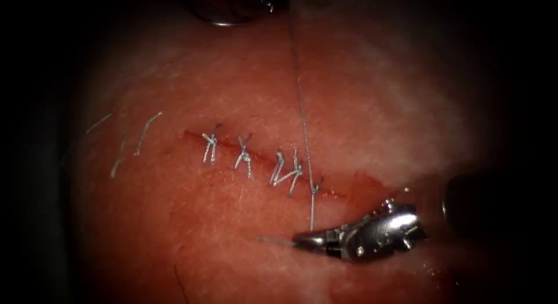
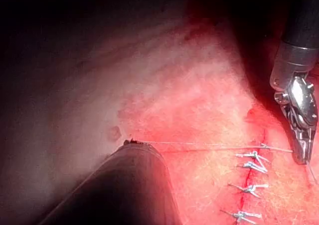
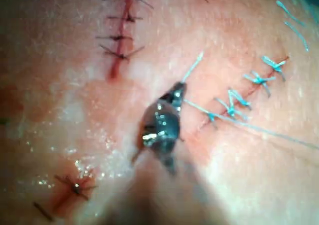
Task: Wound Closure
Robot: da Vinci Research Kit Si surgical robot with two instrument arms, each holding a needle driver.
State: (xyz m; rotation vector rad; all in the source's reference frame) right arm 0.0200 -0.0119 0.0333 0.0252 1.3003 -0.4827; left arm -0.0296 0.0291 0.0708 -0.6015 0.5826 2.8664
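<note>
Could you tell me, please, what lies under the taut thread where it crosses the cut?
Under the thread lies the tissue with its cut; four tied stitches sit to its left. The right tool holds the thread's near end. The far end's holder is hidden in shadow.

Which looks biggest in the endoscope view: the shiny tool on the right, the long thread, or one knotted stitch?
1. Thread: longest, though very thin, from the picture's top to the cut.
2. Right tool: bulkiest, holding the thread's end.
3. Knotted stitch: smallest.
</note>
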